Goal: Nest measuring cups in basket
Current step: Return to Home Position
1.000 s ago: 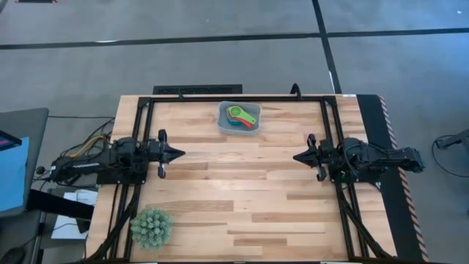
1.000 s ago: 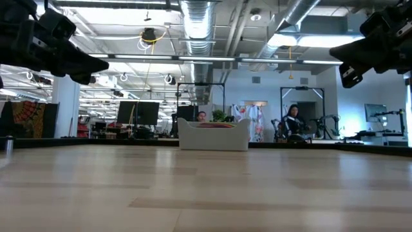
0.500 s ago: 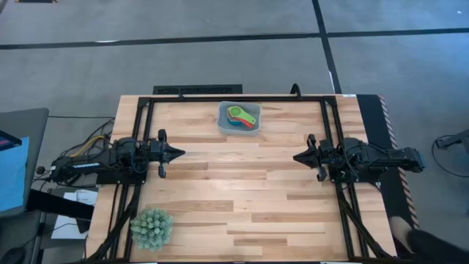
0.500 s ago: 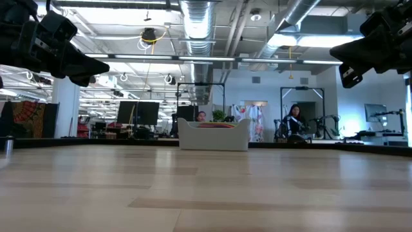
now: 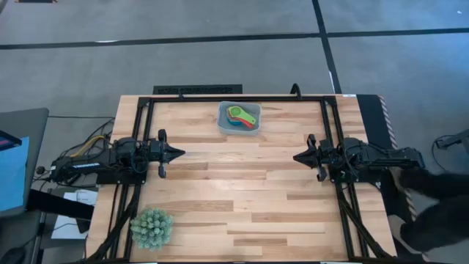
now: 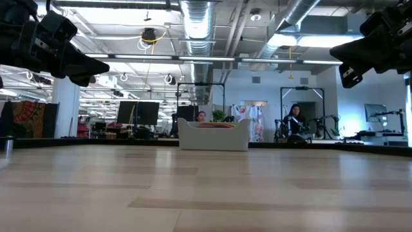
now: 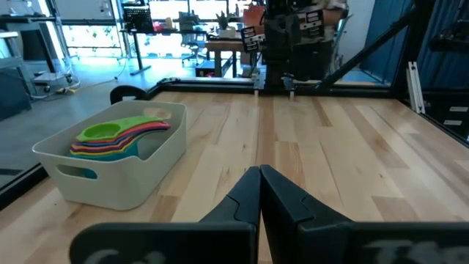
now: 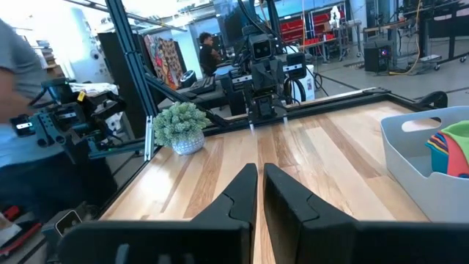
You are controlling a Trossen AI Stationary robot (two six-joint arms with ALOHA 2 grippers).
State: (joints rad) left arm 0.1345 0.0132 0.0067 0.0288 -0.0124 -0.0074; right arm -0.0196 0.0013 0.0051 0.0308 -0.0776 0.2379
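Right wrist feed here: my right gripper [image 8: 259,172] hangs over the table [image 8: 330,158], fingers drawn together to a thin slit. The basket [image 8: 410,172] sits by one table edge, with the measuring cups [image 8: 448,150] stacked inside, green on top. The spiky plant [image 8: 178,125] is at a far corner, near the left arm [image 8: 262,70] on the opposite edge. A person [image 8: 18,110] in a grey shirt stands just off the near corner on the right arm's side.

Left arm [image 5: 124,160], right arm [image 5: 366,160]: matte black, boxy joints. Left gripper [image 7: 259,170] fingers [image 7: 287,199] dark tapered wedges. Yellow, dark cables [image 5: 89,147] at left arm's base.
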